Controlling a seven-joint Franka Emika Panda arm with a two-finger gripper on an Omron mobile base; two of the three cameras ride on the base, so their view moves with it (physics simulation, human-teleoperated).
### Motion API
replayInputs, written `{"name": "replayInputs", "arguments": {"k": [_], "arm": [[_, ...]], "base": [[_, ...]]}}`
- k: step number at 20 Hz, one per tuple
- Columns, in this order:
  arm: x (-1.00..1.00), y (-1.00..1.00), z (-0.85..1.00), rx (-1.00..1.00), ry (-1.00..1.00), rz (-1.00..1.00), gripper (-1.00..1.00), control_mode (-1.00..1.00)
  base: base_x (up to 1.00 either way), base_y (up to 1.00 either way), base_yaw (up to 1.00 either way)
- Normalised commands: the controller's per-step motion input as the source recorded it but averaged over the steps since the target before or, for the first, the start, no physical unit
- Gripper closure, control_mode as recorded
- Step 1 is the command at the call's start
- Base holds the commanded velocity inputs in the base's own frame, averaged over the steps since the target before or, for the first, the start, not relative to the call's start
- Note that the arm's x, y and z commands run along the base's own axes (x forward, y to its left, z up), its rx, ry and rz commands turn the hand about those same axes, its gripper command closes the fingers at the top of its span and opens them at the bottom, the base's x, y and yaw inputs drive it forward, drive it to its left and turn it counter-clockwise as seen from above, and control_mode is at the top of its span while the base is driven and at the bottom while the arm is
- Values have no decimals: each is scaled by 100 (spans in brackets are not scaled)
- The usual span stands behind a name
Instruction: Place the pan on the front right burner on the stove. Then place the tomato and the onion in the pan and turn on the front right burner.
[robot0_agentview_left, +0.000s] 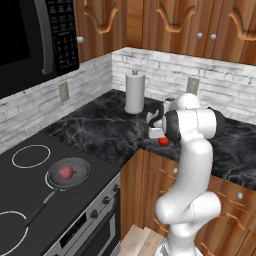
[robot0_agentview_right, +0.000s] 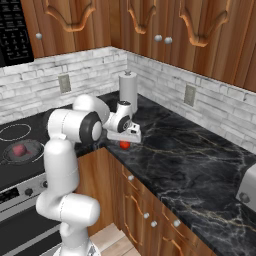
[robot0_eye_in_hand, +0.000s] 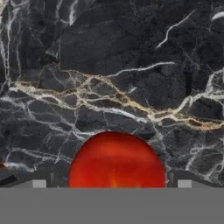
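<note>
1. Dark marble counter (robot0_agentview_left: 100, 130) runs along a grey brick backsplash under wooden cabinets; your stove (robot0_agentview_left: 30, 210) sits at its left end with a microwave (robot0_agentview_left: 30, 40) above it.
2. You have the pan (robot0_agentview_left: 68, 173) resting on the front right burner (robot0_agentview_left: 50, 176) in the left base view, its long black handle pointing toward the stove's left side.
3. Your onion (robot0_agentview_left: 65, 172) lies inside the pan, touching its floor.
4. Your tomato (robot0_eye_in_hand: 116, 160) sits on the counter near the corner of its front edge, well apart from the stove.
5. Your arm rises from the base, bends at a raised elbow, and reaches forward over the counter edge, with the wrist turned so the hand points down.
6. Your tool (robot0_agentview_right: 124, 141) hovers just above the tomato; in the right base view the red ball peeks out directly beneath the hand.
7. In the hand view, the tomato sits centred between the two finger tips (robot0_eye_in_hand: 39, 183), which stand to either side of it without touching.
8. Your tool's jaws are spread wide and hold nothing.
9. A paper towel roll (robot0_agentview_left: 134, 93) stands upright on the counter behind the hand, near the backsplash.
10. A silver appliance (robot0_agentview_right: 248, 190) sits at the counter's far right in the right base view.
</note>
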Motion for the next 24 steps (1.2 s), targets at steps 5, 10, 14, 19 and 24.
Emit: {"name": "replayInputs", "arguments": {"k": [5, 10, 14, 19, 24], "arm": [[0, 0, -12, 0, 0, 0, -100, -100], [0, 0, -5, 0, 0, 0, -100, -100], [0, 5, -1, 0, 0, 0, 100, -100], [-10, 1, 40, 0, 0, 0, 100, -100], [-26, 16, 75, 0, 2, 0, 100, -100]], "base": [[0, 0, 0], [0, 0, 0], [0, 0, 0], [0, 0, 0], [0, 0, 0]]}}
